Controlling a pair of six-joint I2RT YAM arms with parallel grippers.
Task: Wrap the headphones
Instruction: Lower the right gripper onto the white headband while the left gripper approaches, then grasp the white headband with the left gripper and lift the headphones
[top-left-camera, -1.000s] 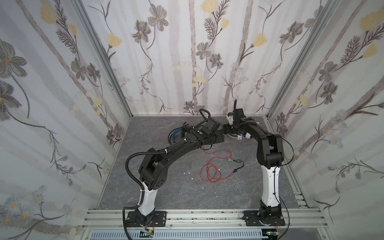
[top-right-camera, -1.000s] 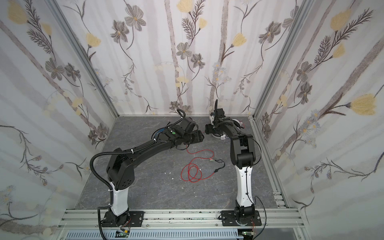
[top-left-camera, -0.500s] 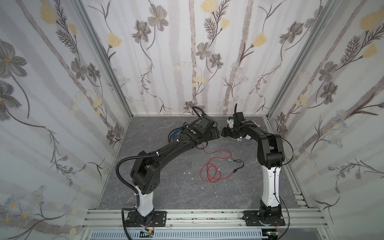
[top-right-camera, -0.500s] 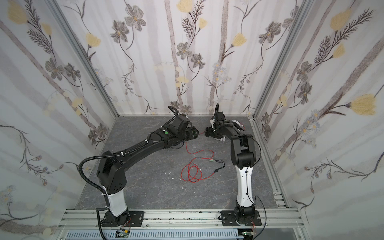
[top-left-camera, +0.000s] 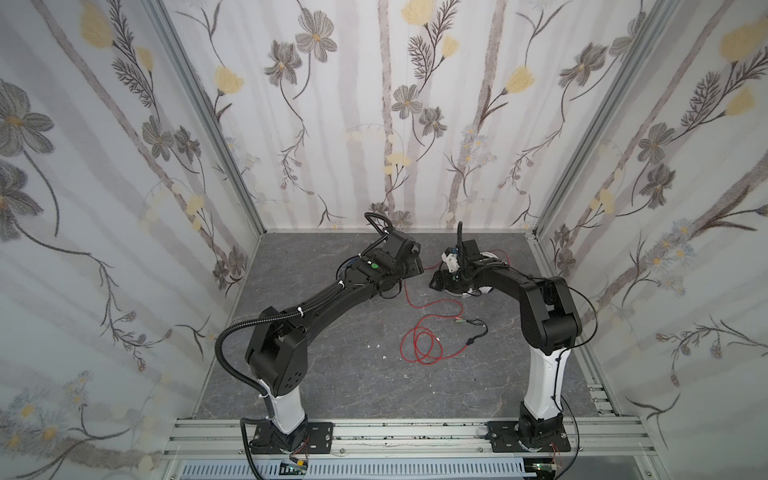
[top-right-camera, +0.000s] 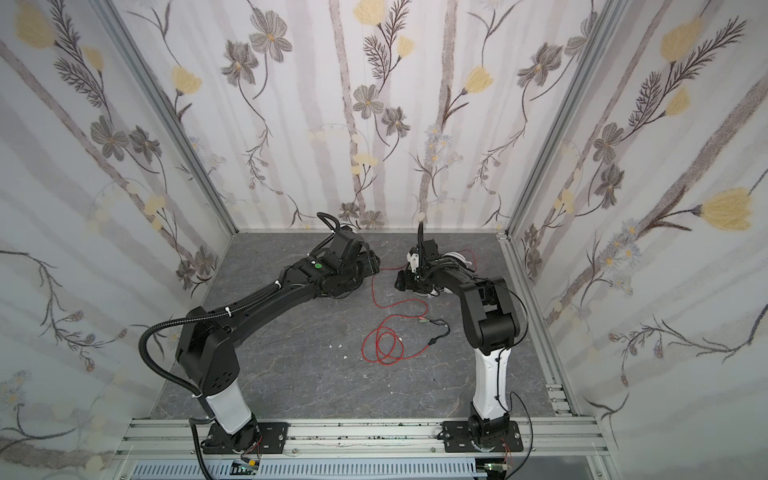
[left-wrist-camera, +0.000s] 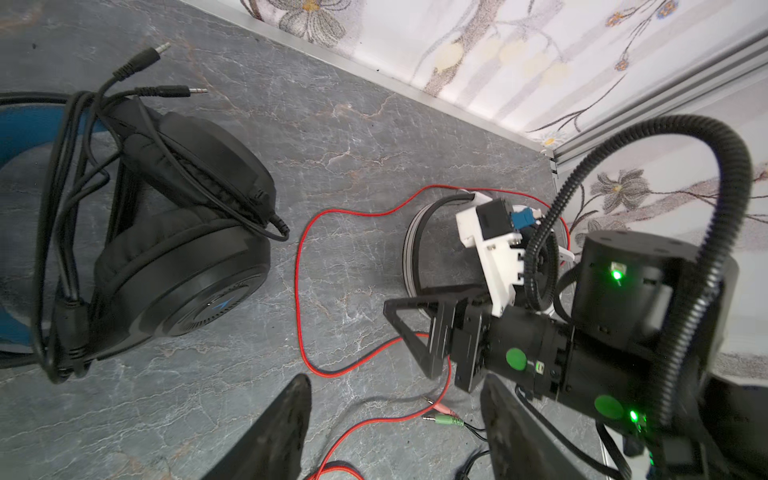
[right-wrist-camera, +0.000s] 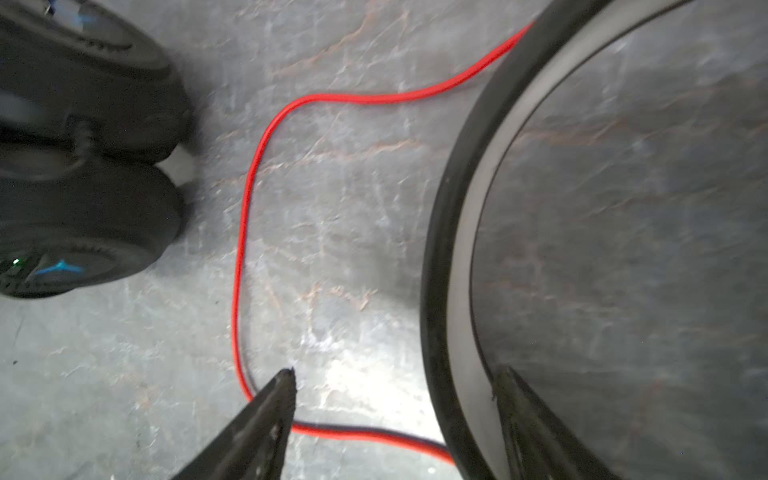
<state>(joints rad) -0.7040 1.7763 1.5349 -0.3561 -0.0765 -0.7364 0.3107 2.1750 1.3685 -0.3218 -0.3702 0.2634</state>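
The black headphones lie folded with their black cable wound round them; in both top views my left arm covers most of them. The white headphones sit under my right wrist at the back right. Their red cable trails forward into a loose coil. My left gripper hangs open above the red cable, holding nothing. My right gripper is open, its jaws straddling the white headband.
The red cable's pink and green plugs and a short black adapter lead lie on the grey floor mid-right. The back wall and right wall stand close behind the white headphones. My two grippers are close together near the back centre.
My left arm has swung its elbow leftward and its gripper has drawn back a little from the right one. My right gripper has come down and forward over the white headband, its jaws slightly narrower.
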